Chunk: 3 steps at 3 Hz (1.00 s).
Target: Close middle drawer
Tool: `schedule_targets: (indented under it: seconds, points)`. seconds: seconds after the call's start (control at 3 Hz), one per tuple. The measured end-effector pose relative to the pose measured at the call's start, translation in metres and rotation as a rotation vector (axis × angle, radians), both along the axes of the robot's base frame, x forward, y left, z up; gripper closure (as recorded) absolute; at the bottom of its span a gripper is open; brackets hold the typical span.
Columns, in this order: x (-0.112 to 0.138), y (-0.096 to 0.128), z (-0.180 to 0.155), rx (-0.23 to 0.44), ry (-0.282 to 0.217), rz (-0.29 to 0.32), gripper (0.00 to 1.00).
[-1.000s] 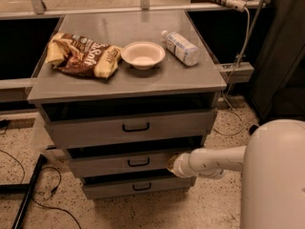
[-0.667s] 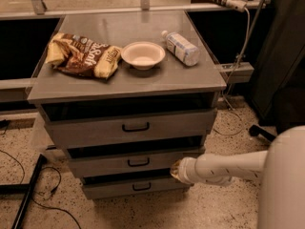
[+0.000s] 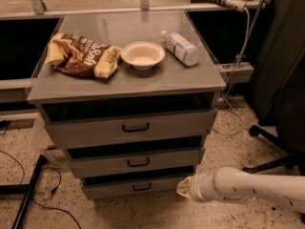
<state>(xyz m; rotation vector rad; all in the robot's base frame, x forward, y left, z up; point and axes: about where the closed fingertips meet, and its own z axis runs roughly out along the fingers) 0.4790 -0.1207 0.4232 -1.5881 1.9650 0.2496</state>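
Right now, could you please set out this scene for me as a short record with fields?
gripper: low at the cabinet's right front, by the bottom drawer's right end
middle drawer: second of three, black bar handle, dark gap above its front
gripper on middle drawer's handle: no
top drawer: tallest front
bottom drawer: smallest front
cabinet top: chip bag on the left, bowl in the middle, water bottle lying on the right
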Motion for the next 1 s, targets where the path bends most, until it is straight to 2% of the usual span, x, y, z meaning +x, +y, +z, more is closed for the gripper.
schedule_targets:
  seconds: [1.0]
  points:
    - [0.0,0.0,0.0,0.0,0.0,0.0,0.12]
